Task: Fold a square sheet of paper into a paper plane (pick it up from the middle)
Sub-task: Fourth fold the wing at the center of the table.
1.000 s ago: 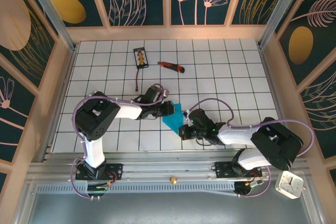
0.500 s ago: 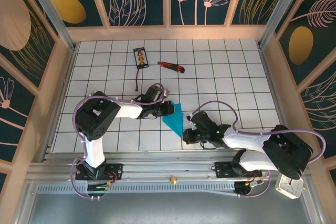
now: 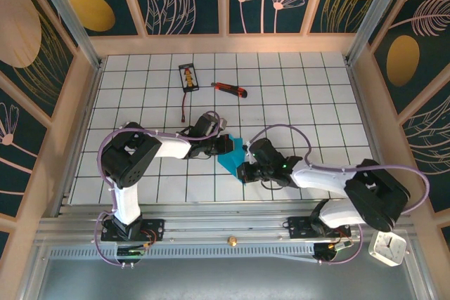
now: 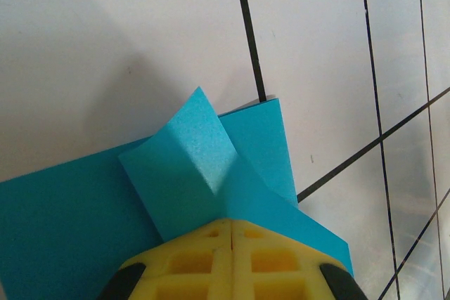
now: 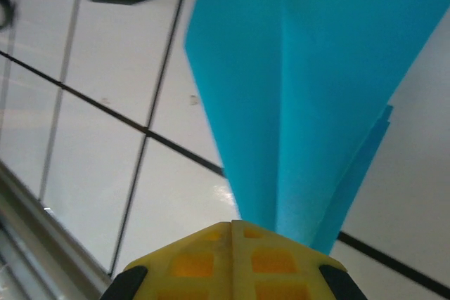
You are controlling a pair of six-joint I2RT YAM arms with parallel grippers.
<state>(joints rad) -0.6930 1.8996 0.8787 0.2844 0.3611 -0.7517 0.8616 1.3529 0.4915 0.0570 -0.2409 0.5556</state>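
The square sheet of paper [image 3: 231, 159] lies on the table [image 3: 295, 103] near its front middle, creased into a narrow angular wedge with one corner flap turned over. That looks like mid-fold. The left gripper [image 4: 230, 228] and right gripper [image 5: 232, 228] sit at opposite ends, jaws together, tips seemingly pinching the paper rather than pressing it flat. The next move is probably sharpening the crease — a steady slide along the fold, without dragging the sheet.

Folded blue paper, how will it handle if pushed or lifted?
Probably very light and floppy: the blue paper is thin, and its folded corner looks raised. It likely slides on the glossy table. Stacked layers by the right tool may stiffen that end.
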